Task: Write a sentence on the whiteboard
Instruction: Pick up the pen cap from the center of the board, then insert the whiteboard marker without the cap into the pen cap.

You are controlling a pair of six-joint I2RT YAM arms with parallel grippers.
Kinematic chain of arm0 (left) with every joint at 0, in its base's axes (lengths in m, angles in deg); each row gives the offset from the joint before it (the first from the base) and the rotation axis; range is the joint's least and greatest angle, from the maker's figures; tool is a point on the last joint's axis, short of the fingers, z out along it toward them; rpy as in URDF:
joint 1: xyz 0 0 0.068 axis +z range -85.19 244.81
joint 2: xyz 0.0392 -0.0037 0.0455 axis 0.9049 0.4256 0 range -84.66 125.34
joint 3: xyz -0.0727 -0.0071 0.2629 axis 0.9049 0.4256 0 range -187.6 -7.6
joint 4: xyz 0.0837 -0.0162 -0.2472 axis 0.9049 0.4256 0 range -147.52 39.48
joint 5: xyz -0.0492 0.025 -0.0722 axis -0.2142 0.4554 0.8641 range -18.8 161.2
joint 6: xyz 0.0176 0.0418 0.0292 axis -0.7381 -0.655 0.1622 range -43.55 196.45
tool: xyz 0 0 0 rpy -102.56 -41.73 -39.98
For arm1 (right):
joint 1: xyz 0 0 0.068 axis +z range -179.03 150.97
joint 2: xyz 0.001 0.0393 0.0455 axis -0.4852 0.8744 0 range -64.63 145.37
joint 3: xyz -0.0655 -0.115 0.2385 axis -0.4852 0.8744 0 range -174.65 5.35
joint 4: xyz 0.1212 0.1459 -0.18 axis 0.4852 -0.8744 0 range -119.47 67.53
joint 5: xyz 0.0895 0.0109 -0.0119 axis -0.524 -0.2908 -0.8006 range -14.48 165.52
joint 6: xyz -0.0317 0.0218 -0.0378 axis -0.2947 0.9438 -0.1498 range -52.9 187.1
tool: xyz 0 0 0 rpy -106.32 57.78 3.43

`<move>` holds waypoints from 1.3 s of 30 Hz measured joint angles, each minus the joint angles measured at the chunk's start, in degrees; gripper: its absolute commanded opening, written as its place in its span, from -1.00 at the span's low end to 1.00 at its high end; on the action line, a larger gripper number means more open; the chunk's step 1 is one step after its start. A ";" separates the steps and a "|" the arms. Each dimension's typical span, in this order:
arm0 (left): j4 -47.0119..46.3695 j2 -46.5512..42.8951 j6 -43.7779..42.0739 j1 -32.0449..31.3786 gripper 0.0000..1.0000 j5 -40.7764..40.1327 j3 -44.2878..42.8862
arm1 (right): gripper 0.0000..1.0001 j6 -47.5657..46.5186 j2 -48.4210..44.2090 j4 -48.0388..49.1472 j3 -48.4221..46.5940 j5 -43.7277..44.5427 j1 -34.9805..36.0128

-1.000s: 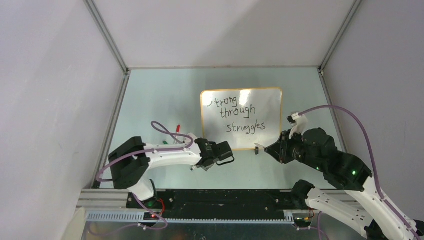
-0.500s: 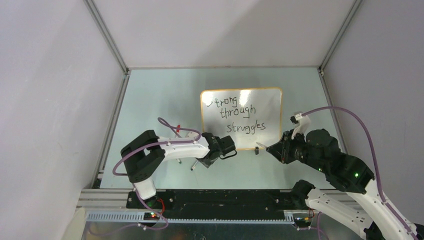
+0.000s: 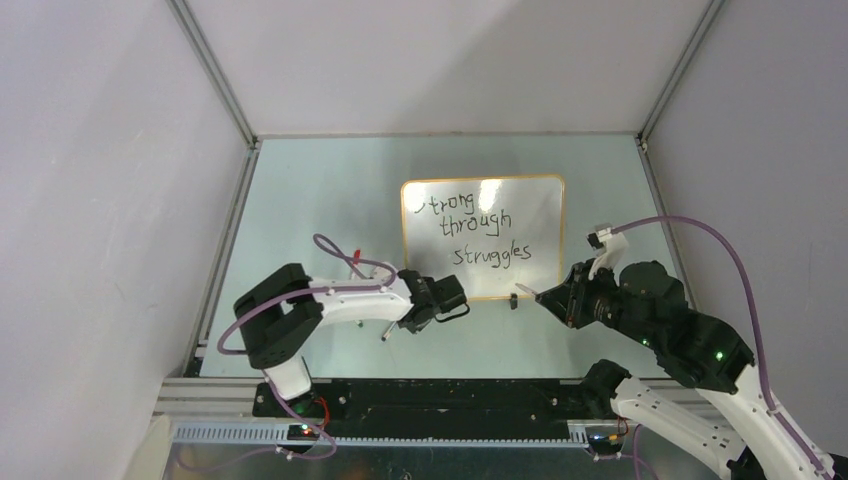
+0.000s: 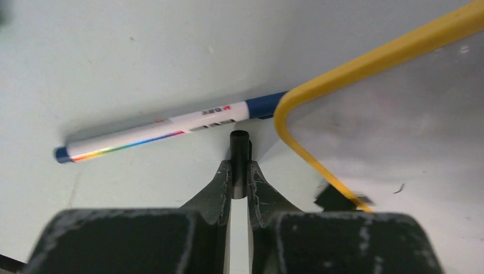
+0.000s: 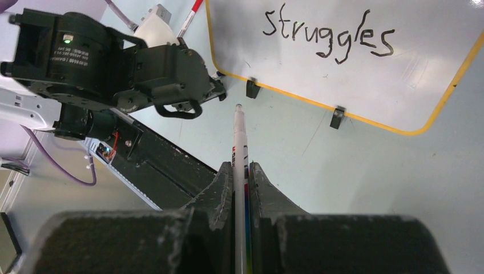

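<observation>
The whiteboard (image 3: 482, 237) stands in the middle of the table, its yellow rim (image 4: 365, 61) showing in the left wrist view. The sentence (image 3: 478, 228) reads "Strong through struggles" in black; its last word (image 5: 328, 37) is in the right wrist view. My left gripper (image 4: 240, 166) is shut on a small black cap (image 4: 240, 149) by the board's near left corner (image 3: 452, 298). My right gripper (image 5: 241, 168) is shut on a white marker (image 5: 239, 142). Its bare tip points toward the board's near edge (image 3: 521, 291).
A second white marker with a blue cap (image 4: 160, 130) lies on the table just past the left fingertips. Two black clip feet (image 5: 252, 88) (image 5: 338, 117) sit under the board's near edge. A red pen (image 3: 355, 253) lies left of the board.
My left gripper has closed on the black cap, and the left arm has drawn in a little. The right gripper with its marker has drifted slightly right.
</observation>
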 measured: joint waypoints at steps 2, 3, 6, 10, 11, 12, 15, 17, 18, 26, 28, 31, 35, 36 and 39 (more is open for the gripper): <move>-2.10 -2.32 -2.27 -0.35 -0.85 -0.98 2.91 | -1.00 0.02 -0.09 0.00 0.00 -0.02 -0.15; -3.10 -3.72 -3.93 -0.55 -0.85 -1.60 4.59 | -1.00 0.02 -0.09 0.00 0.00 -0.04 -0.22; -5.64 -8.39 -10.67 -1.49 -0.85 -3.34 9.73 | -1.00 0.02 -0.07 0.00 0.02 -0.11 -0.31; -8.52 -15.47 -22.97 -4.35 -1.00 -6.64 15.54 | -1.00 0.02 0.28 0.02 0.00 -0.96 -0.33; -9.92 -17.64 -26.49 -5.40 -1.00 -7.52 16.76 | -1.00 0.00 0.70 0.00 0.00 -1.64 -0.33; -11.43 -19.87 -30.53 -6.36 -1.00 -8.26 17.86 | -1.00 -0.02 1.33 0.04 0.00 -2.43 -0.37; -17.92 -26.40 -43.69 -9.20 -1.00 -9.53 20.87 | -1.00 -0.22 4.68 0.22 0.00 -5.14 -0.44; -22.08 -29.99 -52.15 -10.10 -1.00 -9.33 22.69 | -1.00 -0.33 7.34 0.59 0.02 -6.95 -0.46; -23.71 -31.43 -55.82 -10.34 -1.00 -9.05 23.43 | -1.00 -0.39 8.46 0.90 0.07 -7.91 -0.46; -48.11 -41.33 -92.24 -10.56 -1.00 2.12 35.21 | -1.00 -0.44 14.73 4.37 0.11 -14.25 0.46; -52.59 -42.53 -98.20 -10.86 -1.00 4.70 37.62 | -1.00 -0.42 16.52 5.31 0.11 -14.71 1.55; -60.57 -45.99 -111.49 -11.54 -1.00 9.66 42.86 | -1.00 -0.39 19.34 6.47 0.11 -14.95 3.96; -65.20 -50.05 -124.54 -11.76 -1.00 13.81 44.59 | -1.00 -0.09 21.73 7.85 0.11 -14.91 6.51; -66.16 -50.95 -127.21 -11.76 -1.00 14.88 44.59 | -1.00 0.02 22.10 8.15 0.11 -14.84 6.91; -69.26 -52.96 -132.52 -11.78 -1.00 17.94 45.13 | -1.00 0.24 23.39 9.16 0.11 -14.67 7.89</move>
